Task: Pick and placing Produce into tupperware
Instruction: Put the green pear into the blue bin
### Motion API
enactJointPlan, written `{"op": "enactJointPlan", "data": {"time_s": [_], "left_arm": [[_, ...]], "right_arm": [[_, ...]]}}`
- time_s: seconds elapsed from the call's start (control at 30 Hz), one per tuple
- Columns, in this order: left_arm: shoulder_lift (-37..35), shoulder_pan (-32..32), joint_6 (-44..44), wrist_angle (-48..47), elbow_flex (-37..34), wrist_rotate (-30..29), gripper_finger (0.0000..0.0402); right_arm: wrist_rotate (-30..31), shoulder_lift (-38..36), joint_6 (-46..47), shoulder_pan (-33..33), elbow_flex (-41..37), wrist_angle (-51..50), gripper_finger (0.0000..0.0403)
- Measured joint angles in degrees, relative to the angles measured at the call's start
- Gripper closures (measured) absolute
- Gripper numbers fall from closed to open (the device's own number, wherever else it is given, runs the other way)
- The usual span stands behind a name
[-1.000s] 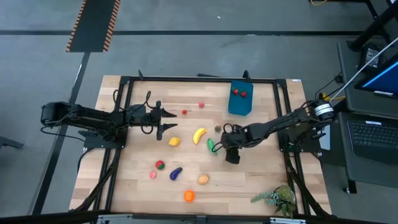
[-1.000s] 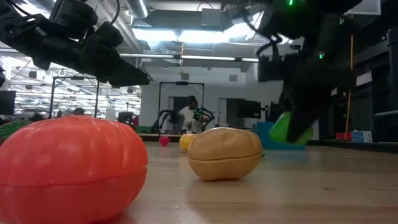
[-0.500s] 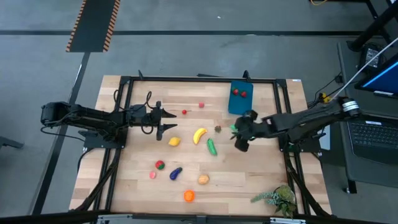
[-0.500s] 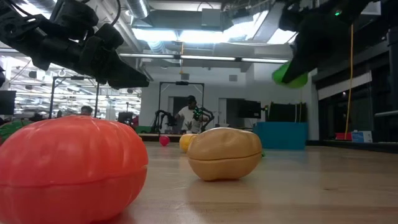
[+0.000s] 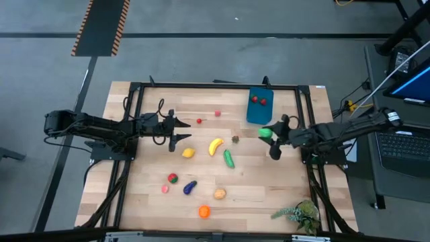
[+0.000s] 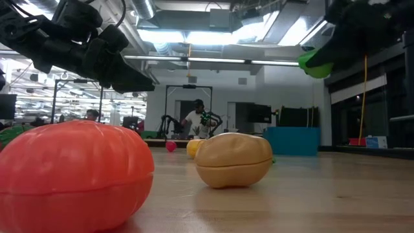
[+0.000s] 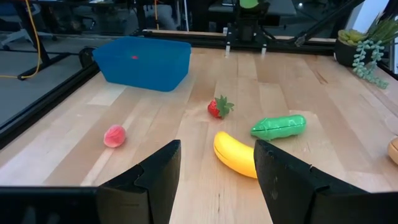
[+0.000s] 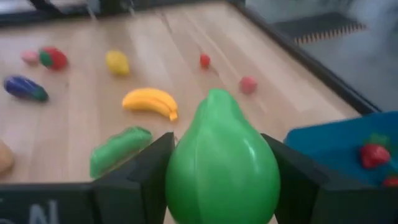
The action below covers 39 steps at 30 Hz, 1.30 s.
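Green pear (image 8: 221, 155) sits pinched between the right gripper's (image 5: 268, 134) fingers, lifted off the table just short of the blue tupperware (image 5: 259, 105), which holds two red pieces. Beyond the gripper on the table lie a cucumber (image 5: 228, 158), banana (image 5: 215, 146) and lemon (image 5: 188, 152). Farther across, the left gripper (image 5: 180, 130) hovers with fingers spread, empty, the lemon just beside it.
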Motion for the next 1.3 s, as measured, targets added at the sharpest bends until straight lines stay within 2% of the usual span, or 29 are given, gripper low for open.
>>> {"op": "enactJointPlan", "data": {"time_s": [0.23, 0.53, 0.8, 1.13, 1.2, 1.3], "left_arm": [[0.0, 0.0, -0.1, 0.0, 0.0, 0.0, 0.0205], [0.0, 0.0, -1.5, 0.1, 0.0, 0.0, 0.0205], [0.0, 0.0, -2.9, 0.1, 0.0, 0.0, 0.0206], [0.0, 0.0, -3.0, 0.1, 0.0, 0.0, 0.0206], [0.0, 0.0, -3.0, 0.1, 0.0, 0.0, 0.0206], [0.0, 0.0, -3.0, 0.1, 0.0, 0.0, 0.0206]], "right_arm": [[-2.3, -11.9, -7.8, -0.1, -8.1, 10.2, 0.0193], [-11.1, -22.8, -14.8, -0.2, -11.5, 10.3, 0.0193], [-11.2, -28.5, -16.3, -0.2, -13.2, 9.1, 0.0193], [-11.0, -30.5, -18.9, -0.2, -13.3, 9.9, 0.0193], [-8.7, -30.5, -18.6, -0.2, -13.3, 10.6, 0.0193], [-2.3, -30.5, -18.2, -0.2, -13.3, 10.6, 0.0193]]}}
